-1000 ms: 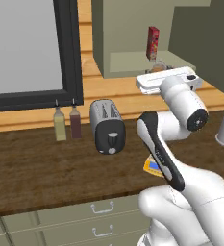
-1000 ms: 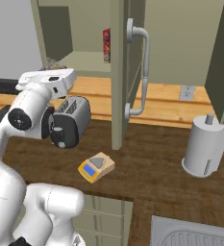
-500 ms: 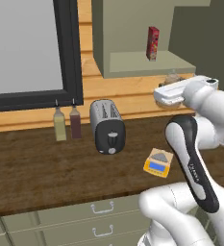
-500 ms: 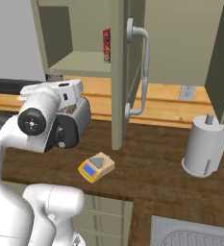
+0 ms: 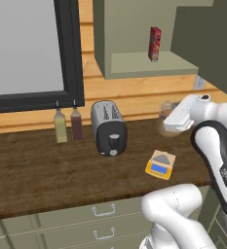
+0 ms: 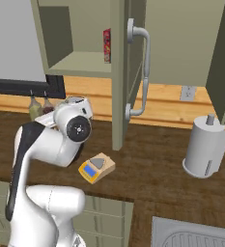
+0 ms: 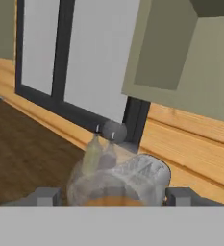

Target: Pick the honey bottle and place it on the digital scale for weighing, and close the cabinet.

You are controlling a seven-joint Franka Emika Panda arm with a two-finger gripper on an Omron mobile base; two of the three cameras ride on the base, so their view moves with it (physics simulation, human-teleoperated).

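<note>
We are looking first at the near edge of the counter (image 5: 37, 170), with the low drawers (image 5: 61, 223) under it. The scale (image 5: 160, 164) is lying flat on the wood close to that edge, its blue display turned toward us and its grey platform bare.

Farther back and a little to the right, the gripper (image 5: 170, 116) is hanging above the counter and holding the honey bottle (image 5: 167, 108). In the hand view the two finger tips (image 7: 48, 196) are pressing against opposite sides of the bottle's ribbed body (it is rendering pale and see-through, with orange low inside). The bottle is well apart from the scale and clear of the wood.

To the left the toaster (image 5: 109, 127) is standing on the counter. Left of it, a dark-red bottle (image 5: 76, 124) and a yellowish bottle (image 5: 60, 126) are standing side by side against the far wall, under the window (image 5: 22, 44).

Farthest and highest, the cabinet (image 5: 134, 34) is standing open, with a red box (image 5: 155, 44) on its shelf. In the right base view its door (image 6: 119, 72) is swinging out toward us, the bar handle (image 6: 143, 72) facing right, and a paper towel roll (image 6: 206, 147) is standing at far right.
</note>
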